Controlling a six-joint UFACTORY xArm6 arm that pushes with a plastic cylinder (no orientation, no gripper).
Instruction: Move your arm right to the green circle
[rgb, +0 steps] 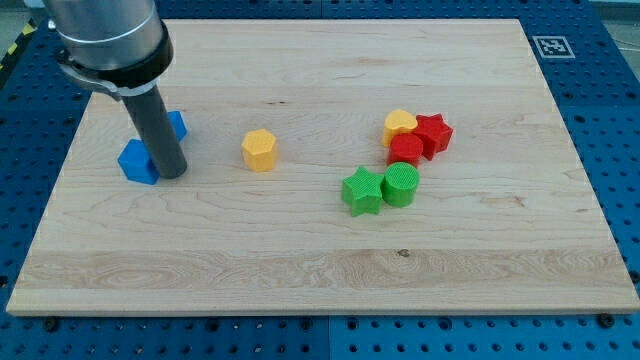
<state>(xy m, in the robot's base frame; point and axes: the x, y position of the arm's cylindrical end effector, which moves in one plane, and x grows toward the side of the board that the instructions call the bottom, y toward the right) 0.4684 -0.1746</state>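
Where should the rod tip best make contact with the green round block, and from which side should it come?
No grip is possible; my tip can only push. It stands at the view's left, between two blue blocks. The green round plastic cylinder touches the green star block on its left and the red round block above. Its right and bottom sides are free, so probably approach from there.

Grey metal cylinder, straight dark rod, my tip (172, 175)

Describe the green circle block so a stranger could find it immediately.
On the wooden board, look right of centre for a cluster of five blocks. The green circle block sits at its lower edge, touching the green star block on its left; it alone is round and green.
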